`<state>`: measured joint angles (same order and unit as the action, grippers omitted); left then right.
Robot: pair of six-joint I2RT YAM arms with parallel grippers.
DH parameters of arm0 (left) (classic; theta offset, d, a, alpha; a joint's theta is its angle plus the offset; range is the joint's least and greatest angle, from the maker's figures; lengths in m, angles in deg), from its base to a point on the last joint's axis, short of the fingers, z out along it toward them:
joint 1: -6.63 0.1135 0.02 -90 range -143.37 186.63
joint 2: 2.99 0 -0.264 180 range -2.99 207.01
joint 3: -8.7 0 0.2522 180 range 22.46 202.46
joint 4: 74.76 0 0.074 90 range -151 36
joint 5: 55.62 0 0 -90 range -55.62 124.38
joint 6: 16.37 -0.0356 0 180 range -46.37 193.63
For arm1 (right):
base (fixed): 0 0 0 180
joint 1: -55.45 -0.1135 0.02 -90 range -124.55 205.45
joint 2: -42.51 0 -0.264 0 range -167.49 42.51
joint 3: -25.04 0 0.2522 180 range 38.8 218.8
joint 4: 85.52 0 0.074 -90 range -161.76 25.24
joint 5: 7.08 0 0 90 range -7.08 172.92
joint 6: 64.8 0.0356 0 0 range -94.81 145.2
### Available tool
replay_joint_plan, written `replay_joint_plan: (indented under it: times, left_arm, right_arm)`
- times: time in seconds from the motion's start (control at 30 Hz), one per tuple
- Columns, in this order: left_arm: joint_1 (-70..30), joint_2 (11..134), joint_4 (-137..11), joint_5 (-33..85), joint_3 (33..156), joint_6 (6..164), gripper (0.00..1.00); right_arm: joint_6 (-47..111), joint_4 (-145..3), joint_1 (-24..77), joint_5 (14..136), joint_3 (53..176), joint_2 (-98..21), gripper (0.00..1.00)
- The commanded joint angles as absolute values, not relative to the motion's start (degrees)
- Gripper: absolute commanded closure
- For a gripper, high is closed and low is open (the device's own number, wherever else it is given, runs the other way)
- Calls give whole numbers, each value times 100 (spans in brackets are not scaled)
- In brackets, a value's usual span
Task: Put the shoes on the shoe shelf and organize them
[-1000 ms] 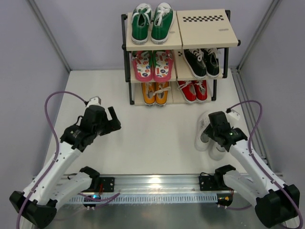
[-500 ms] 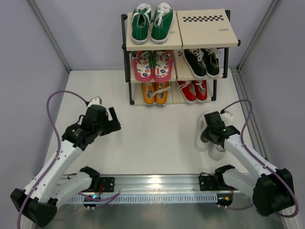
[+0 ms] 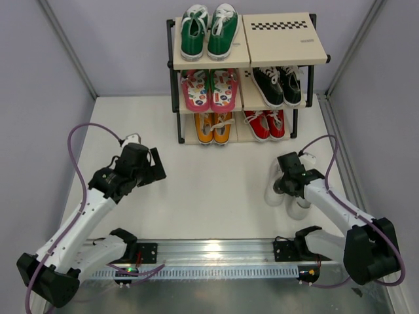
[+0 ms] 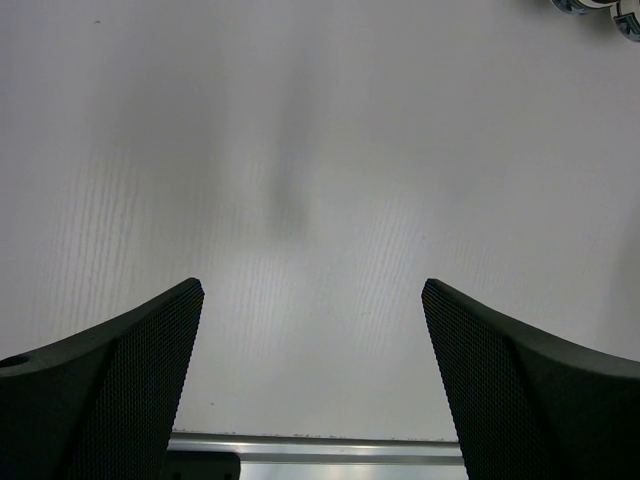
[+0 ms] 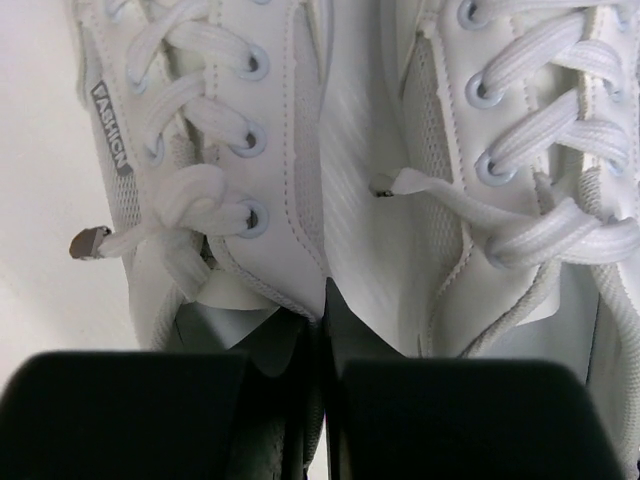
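While the left gripper (image 3: 156, 167) hangs over bare table (image 3: 216, 190) at the left, fingers (image 4: 110, 390) spread wide and nothing between them, the right gripper (image 3: 287, 185) is down on the white sneakers (image 3: 273, 193) at the right side of the table, well in front of the shoe shelf (image 3: 281, 39). From the right wrist view the two black fingers (image 5: 130, 410) are pressed almost together, one inside the left shoe's opening and one between the shoes, pinching the left shoe's inner collar between them. Both white sneakers sit side by side on the table, laces up, a grey "FASHION" tag (image 5: 110, 128) on one.

On the shelf:
- Top tier, left: green sneakers (image 3: 209, 29).
- Middle tier: pink flip-flops (image 3: 211, 89) left, black sneakers (image 3: 280, 85) right.
- Bottom tier: orange sneakers (image 3: 215, 127) left, red sneakers (image 3: 265, 124) right.

The white pair is not yet on any tier.
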<state>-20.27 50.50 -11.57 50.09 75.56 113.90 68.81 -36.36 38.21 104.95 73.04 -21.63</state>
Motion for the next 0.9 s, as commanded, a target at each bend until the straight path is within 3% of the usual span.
replay_joint_plan:
  times: [0.0,0.27,0.5,0.73,0.77,0.87]
  left_arm:
    - [-2027,5036,-1038,5196,7748,11362,6]
    - [-2027,5045,-958,5232,7941,11178,6]
    - [-2027,5027,-905,5240,8143,11081,6]
    - [-2027,5141,-985,5214,8363,11081,6]
    - [-2027,5219,-1045,5179,8407,11072,6]
    - [-2027,5299,-1081,5170,8451,11037,6]
  right_arm:
    - [6687,-3503,3796,10095,7711,-1771,97]
    - [6309,-2676,3655,9216,8562,-32,97]
    - [5870,-2061,3593,8934,10136,322,97]
    - [5219,-2262,3593,8961,11753,-89,97]
    - [4878,-2280,3585,8978,12721,-483,97]
    - [4420,-2228,3593,8969,13603,-1097,97]
